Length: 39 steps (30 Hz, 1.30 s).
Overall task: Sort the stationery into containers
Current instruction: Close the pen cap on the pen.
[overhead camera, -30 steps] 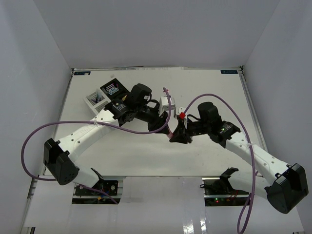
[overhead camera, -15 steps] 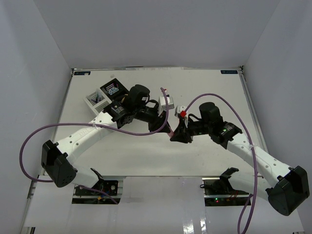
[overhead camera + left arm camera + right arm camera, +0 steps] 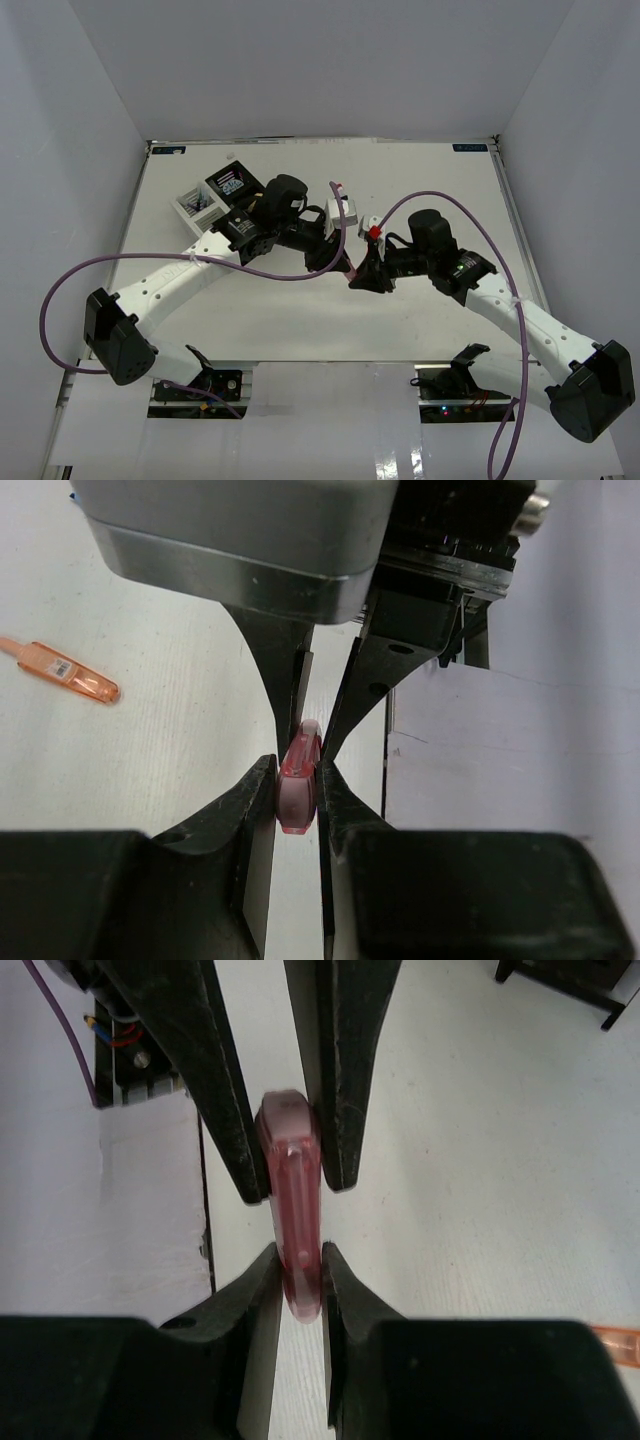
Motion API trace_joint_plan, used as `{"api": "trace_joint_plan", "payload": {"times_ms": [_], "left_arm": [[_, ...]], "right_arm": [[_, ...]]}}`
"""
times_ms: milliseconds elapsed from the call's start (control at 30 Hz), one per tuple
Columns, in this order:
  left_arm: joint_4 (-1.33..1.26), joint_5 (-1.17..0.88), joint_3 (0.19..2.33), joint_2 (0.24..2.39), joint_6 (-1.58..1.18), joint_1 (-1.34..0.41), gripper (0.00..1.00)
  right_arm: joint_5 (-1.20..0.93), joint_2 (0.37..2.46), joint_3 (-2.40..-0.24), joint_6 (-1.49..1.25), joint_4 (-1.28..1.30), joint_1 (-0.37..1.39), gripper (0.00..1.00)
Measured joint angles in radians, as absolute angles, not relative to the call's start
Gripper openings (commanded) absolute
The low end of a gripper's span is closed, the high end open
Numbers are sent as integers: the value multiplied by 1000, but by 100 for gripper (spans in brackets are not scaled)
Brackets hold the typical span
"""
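Note:
A pink highlighter (image 3: 352,272) hangs well above the table's middle, pinched from both ends. My left gripper (image 3: 344,264) is shut on one end of the highlighter (image 3: 298,788). My right gripper (image 3: 362,279) is shut on the other end (image 3: 296,1230). The two grippers face each other tip to tip; in the left wrist view the right gripper's fingers (image 3: 285,670) close in from above. The containers stand at the far left: a black compartment (image 3: 228,183) and a lower white one (image 3: 197,205).
An orange highlighter (image 3: 68,674) lies flat on the table beside the grippers, and its tip shows at the edge of the right wrist view (image 3: 618,1343). A wrist camera's white housing (image 3: 345,211) sits just behind the meeting point. Purple cables loop over both arms.
The left arm's wrist has barely moved, and its cable has shifted. Both grippers stay shut on the pink highlighter at nearly the same spot.

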State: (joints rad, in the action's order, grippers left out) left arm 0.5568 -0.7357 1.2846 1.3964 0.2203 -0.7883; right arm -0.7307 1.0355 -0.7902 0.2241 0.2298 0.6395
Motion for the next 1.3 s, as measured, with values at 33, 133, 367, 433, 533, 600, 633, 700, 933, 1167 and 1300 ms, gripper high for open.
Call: {"api": "trace_joint_plan", "payload": {"times_ms": [33,133,367,433,533,600,633,700,933,1167,1300], "left_arm": [[557,-735,1285,1397,221,-789,6],[555,-735,1286,1397,228,-789,7],[553,-725,1307,1392,250,-789,9],[553,-724,1314,1390,254,-789,11],[556,-720,1319,1390,254,-789,13],[558,-718,1322,1388,253,-789,15],[559,-717,1322,1386,253,-789,16],[559,-715,1322,1378,252,-790,25],[561,-695,1306,1370,241,-810,40],[575,-666,1303,1365,235,-814,44],[569,-652,1301,1348,234,-816,45]], "right_arm": [[-729,1036,-793,222,230,639,8],[-725,1036,-798,221,232,637,8],[-720,1036,-835,224,246,624,8],[-722,1036,-841,224,246,622,8],[-729,1037,-842,224,246,621,8],[-736,1039,-842,224,245,621,8],[-739,1039,-842,224,244,621,8],[-751,1039,-842,224,234,619,8],[-791,1022,-837,212,114,617,8],[-787,1014,-836,197,88,609,8],[-788,1010,-836,194,66,609,8]]}}
